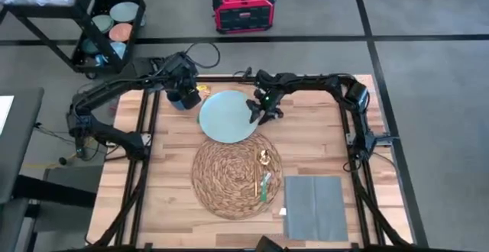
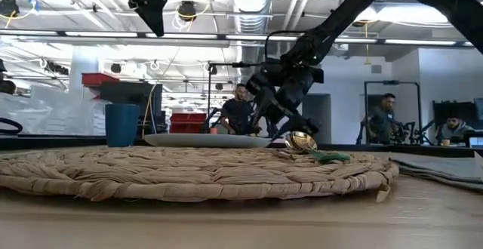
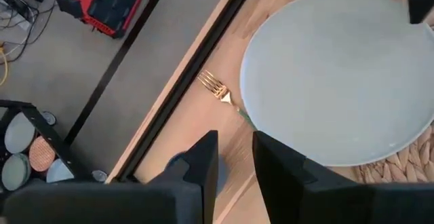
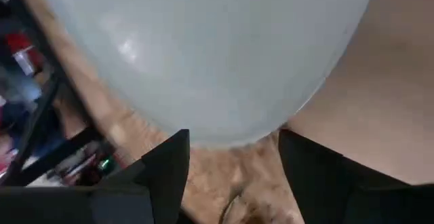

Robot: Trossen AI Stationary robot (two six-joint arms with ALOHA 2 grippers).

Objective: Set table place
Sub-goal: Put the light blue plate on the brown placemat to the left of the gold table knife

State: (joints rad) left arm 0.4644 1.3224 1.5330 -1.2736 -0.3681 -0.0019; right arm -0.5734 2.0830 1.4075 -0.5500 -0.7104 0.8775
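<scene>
The pale blue plate (image 1: 228,116) lies flat, its near rim on the woven mat's (image 1: 229,179) far edge and the rest on the table (image 1: 176,183). My right gripper (image 1: 260,113) is open at the plate's right rim (image 4: 230,139), its fingertips apart over the rim; I see no touch. My left gripper (image 1: 183,90) is open and high above the dark blue cup (image 2: 121,124), which stands on the table left of the plate. A gold fork (image 3: 214,87) pokes out from under the plate's far-left rim. More cutlery (image 1: 263,172) lies on the mat. The grey napkin (image 1: 315,206) lies flat at the near right.
A black cart (image 1: 107,23) with bowls stands beyond the table's far left corner, and a red box (image 1: 243,8) sits on the floor behind. Black frame rails (image 1: 144,153) run along both sides of the table. People sit in the room beyond (image 2: 240,109).
</scene>
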